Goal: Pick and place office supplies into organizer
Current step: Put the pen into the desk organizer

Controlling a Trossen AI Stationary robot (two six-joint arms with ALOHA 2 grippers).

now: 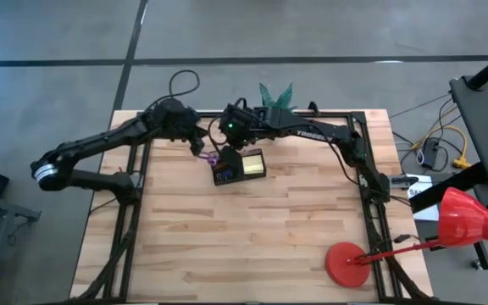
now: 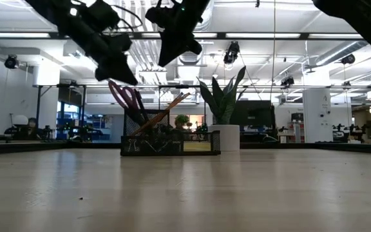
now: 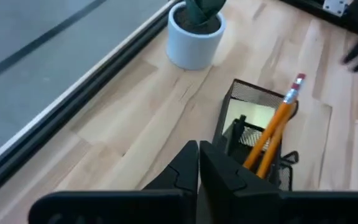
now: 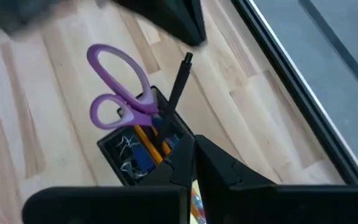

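Fingers of both grippers are closed, holding nothing: left gripper [image 1: 200, 144] and right gripper [image 1: 230, 134] hover just above the organizer [image 1: 238, 166] near the counter's [image 1: 252, 237] far edge. High view shows a dark box with purple scissor handles and a yellow pad. Right wrist view shows purple scissors [image 4: 118, 93], a black pen [image 4: 178, 84] and small clips [image 4: 128, 144] standing inside. Left wrist view shows orange pencils [image 3: 274, 127] leaning out, and the white plant pot [image 3: 194, 37] well behind the organizer.
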